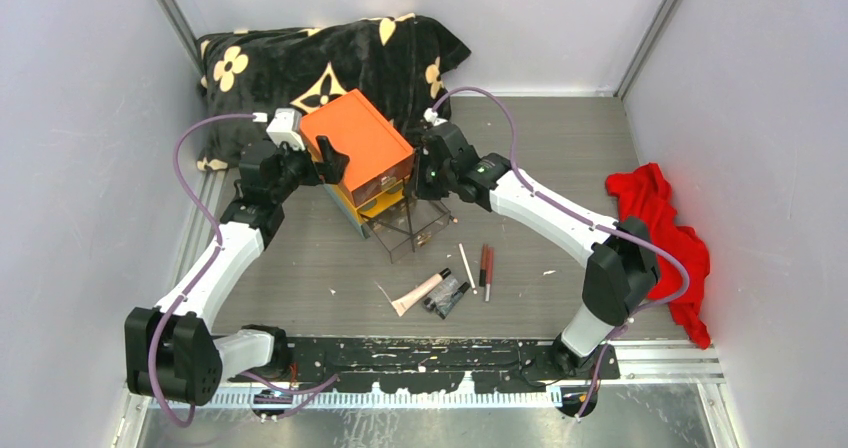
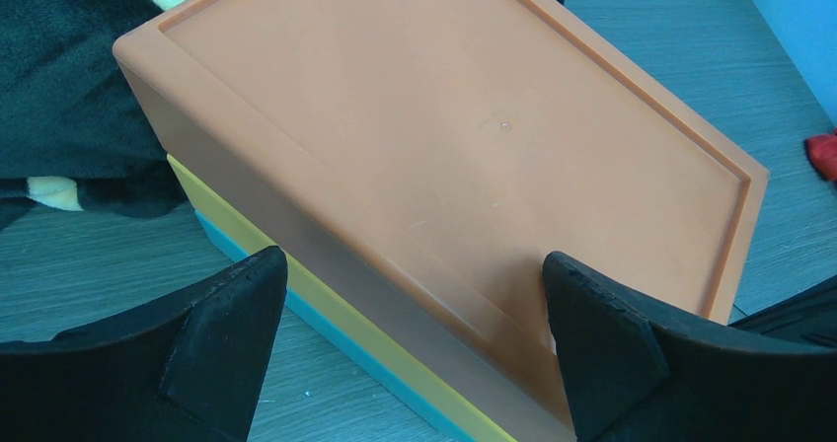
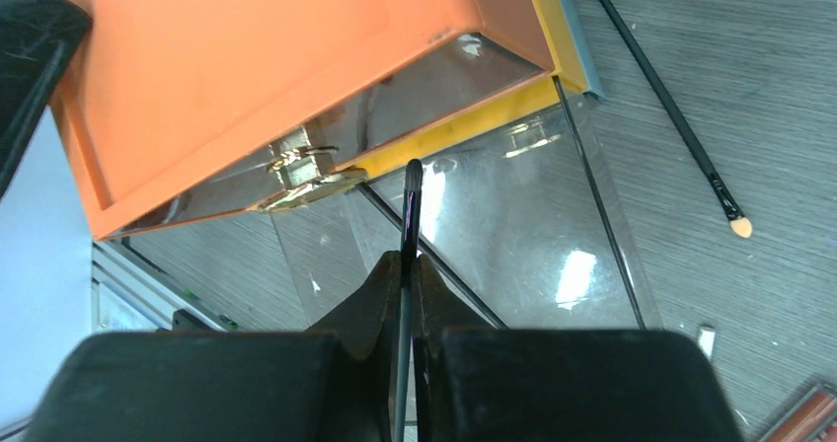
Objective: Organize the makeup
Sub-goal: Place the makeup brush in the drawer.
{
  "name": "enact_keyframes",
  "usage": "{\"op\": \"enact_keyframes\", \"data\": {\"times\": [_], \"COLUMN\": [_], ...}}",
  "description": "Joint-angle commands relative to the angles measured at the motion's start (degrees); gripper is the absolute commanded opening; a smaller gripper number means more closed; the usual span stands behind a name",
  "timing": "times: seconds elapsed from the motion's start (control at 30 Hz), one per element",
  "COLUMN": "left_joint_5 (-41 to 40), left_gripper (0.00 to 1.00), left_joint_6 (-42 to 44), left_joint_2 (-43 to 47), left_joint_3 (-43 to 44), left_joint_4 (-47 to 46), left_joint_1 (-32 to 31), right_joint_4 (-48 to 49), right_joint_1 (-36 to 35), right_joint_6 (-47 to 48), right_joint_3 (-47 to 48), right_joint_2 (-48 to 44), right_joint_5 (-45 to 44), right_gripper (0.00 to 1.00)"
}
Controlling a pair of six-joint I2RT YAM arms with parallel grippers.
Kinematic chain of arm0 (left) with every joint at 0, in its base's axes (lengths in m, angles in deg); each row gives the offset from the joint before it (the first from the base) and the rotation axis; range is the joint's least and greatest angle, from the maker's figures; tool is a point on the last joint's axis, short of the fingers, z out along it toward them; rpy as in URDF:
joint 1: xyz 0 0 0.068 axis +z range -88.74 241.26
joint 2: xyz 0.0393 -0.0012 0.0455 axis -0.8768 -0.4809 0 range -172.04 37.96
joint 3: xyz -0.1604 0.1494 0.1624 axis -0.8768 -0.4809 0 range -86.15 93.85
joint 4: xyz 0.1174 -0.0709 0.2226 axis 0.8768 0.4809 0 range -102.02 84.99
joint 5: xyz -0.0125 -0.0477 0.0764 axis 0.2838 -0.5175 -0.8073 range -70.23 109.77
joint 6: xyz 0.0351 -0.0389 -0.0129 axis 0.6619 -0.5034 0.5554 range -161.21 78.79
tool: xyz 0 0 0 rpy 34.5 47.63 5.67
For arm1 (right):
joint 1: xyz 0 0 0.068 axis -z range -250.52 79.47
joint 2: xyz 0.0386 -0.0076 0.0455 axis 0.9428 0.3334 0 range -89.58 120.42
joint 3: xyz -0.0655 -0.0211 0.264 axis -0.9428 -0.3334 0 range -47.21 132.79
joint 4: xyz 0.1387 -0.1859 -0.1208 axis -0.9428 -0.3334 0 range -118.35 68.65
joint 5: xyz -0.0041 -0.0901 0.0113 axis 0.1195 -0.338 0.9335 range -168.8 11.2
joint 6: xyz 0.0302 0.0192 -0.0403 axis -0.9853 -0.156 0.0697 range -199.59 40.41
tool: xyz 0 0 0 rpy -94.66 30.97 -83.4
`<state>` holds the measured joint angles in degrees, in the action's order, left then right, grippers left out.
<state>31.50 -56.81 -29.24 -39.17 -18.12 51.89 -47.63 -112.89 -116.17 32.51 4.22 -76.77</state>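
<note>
My right gripper (image 3: 408,264) is shut on a thin black makeup brush (image 3: 411,200) and holds it over the pulled-out clear drawer (image 3: 513,235) of the orange box (image 1: 355,138). In the top view this gripper (image 1: 425,173) is at the box's right front. My left gripper (image 2: 415,353) is open and straddles the box's top edge (image 2: 474,136), with one finger (image 2: 602,343) on the lid. A pinkish tube (image 1: 420,291), a black tube (image 1: 447,296), red pencils (image 1: 486,268) and a thin white stick (image 1: 466,265) lie on the table in front.
A black floral blanket (image 1: 300,63) lies behind the box. A red cloth (image 1: 665,238) lies at the right wall. A thin applicator (image 3: 671,116) lies on the table beside the drawer. A gold (image 3: 306,171) handle shows on the front of the box's upper drawer.
</note>
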Motion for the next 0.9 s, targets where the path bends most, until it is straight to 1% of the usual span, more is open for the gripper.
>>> {"op": "enact_keyframes", "data": {"times": [0.0, 0.27, 0.47, 0.87], "left_joint_5": [-0.92, -0.65, -0.66, -1.05], "left_gripper": [1.0, 1.0, 1.0, 1.0], "left_joint_6": [2.42, 2.11, 2.15, 3.28], "left_joint_2": [0.8, 0.48, 0.9, 3.95], "left_joint_3": [-1.13, -1.26, -1.33, -1.29], "left_joint_4": [3.32, 2.77, 2.92, 5.13], "left_joint_1": [-0.23, -0.21, -0.21, -0.2], "right_joint_4": [4.32, 5.56, 7.01, 10.98], "right_joint_1": [-0.42, -0.56, -0.59, -0.56], "right_joint_6": [-2.53, -5.21, -6.11, -7.9], "right_joint_3": [0.47, -2.71, -4.12, -2.16], "right_joint_2": [-1.51, -2.05, -1.9, 4.09], "right_joint_5": [1.43, 2.27, 1.21, -1.11], "right_gripper": [0.01, 0.01, 0.01, 0.01]}}
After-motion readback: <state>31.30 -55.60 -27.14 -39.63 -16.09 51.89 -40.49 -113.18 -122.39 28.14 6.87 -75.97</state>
